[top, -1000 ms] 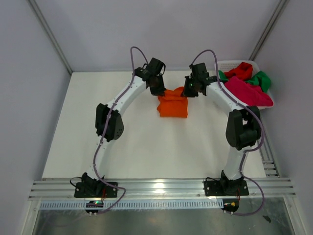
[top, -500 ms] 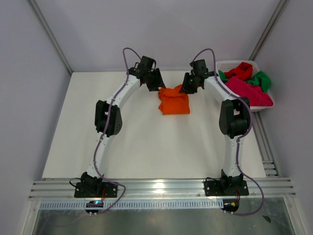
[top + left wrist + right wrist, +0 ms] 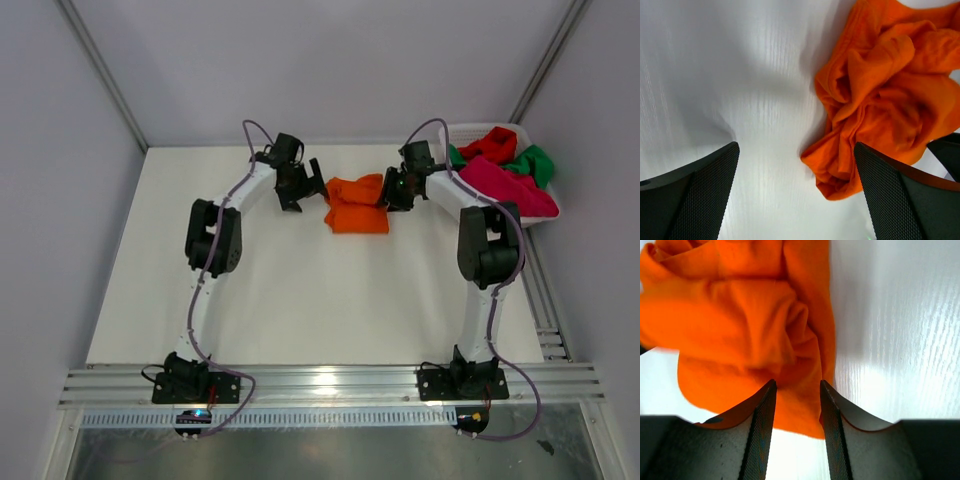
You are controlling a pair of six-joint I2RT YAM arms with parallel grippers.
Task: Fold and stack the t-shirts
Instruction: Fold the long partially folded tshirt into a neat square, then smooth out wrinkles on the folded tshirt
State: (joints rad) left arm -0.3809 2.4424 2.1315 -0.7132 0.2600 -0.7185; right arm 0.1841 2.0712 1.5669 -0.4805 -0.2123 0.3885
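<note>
A bright orange t-shirt point(image 3: 357, 206) lies bunched on the white table between my two grippers. My left gripper point(image 3: 308, 186) stands just left of it, jaws wide open. In the left wrist view point(image 3: 795, 146) only the shirt's near corner point(image 3: 840, 175) reaches into the gap, and the right-hand finger overlaps the cloth. My right gripper point(image 3: 393, 190) sits at the shirt's right edge. Its jaws point(image 3: 797, 382) are parted, with orange cloth point(image 3: 740, 315) showing in the gap and beyond the fingertips. Red point(image 3: 492, 144), green point(image 3: 536, 163) and magenta-pink point(image 3: 506, 186) t-shirts lie heaped in the basket.
The white lattice basket point(image 3: 462, 131) stands at the table's far right corner, just behind my right arm. Grey walls close in the back and both sides. A metal rail point(image 3: 330, 382) with both arm bases runs along the near edge.
Both grippers have opened and let go of the orange t-shirt. The left one has drawn back to the left; the right one has come down to the shirt's right edge.
</note>
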